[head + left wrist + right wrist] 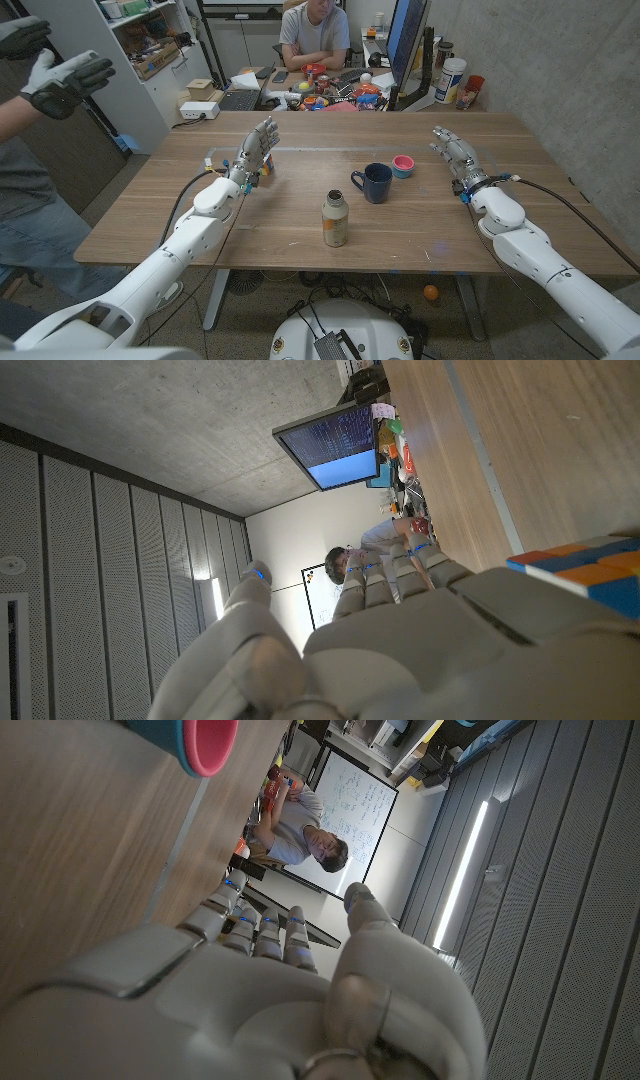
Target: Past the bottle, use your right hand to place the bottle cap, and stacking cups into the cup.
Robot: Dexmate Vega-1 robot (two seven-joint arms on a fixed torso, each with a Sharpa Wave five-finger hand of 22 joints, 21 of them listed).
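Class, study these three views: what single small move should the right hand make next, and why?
Probably reach the right hand toward the stacking cups. That hand holds nothing, the pink and teal cups sit nearest it, beside the dark blue cup, beyond the bottle.

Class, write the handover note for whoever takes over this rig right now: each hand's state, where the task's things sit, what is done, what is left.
Left hand: open, fingers forward, beside a coloured cube.
Right hand: open, holding nothing, right of the stacking cups.
Bottle: upright, mid-table, nearer the robot than the cup. Whether its cap is on, I cannot tell.
Stacking cups stand just right of the cup.
Done: nothing visible.
Left: cap and stacking cups into the cup, with the right hand.
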